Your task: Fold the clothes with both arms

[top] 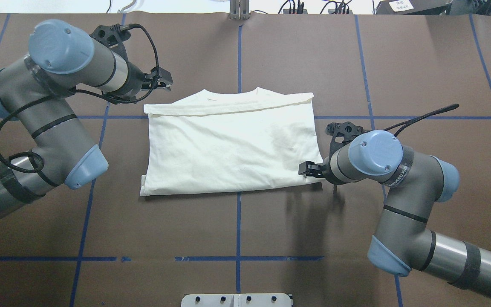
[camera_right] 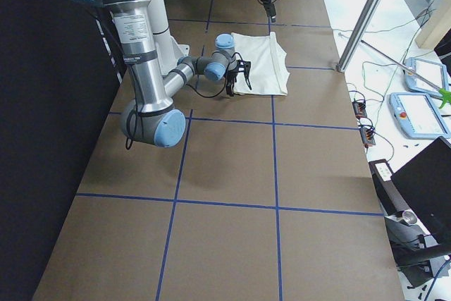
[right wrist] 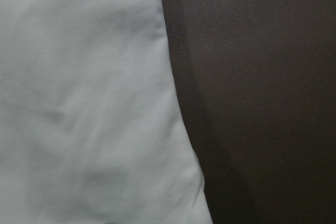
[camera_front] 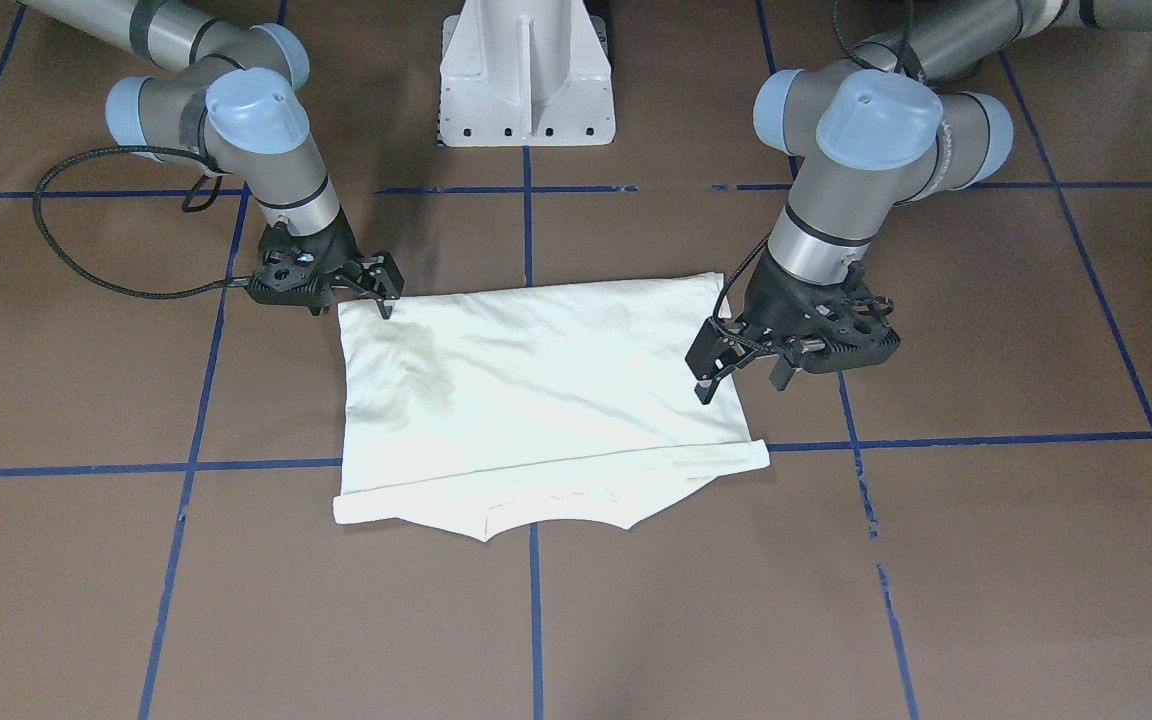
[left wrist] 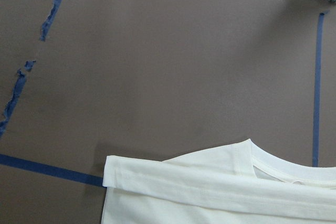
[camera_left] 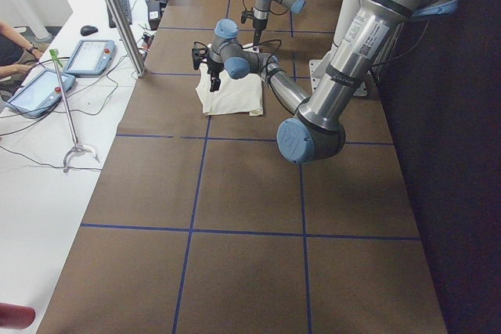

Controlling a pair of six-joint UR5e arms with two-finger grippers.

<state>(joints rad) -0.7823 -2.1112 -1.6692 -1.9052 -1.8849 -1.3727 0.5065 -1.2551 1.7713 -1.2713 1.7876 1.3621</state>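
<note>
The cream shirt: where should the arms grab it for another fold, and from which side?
Probably the two corners of the shirt nearest the robot, each taken from its own outer side. It lies flat in stacked layers, so only edges offer a pinch; the right gripper sits at one such corner.

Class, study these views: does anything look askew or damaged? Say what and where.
The blue tape is torn and ragged near the T-shirt. Its fold is uneven: the collar edge sticks out past the upper layer.
</note>
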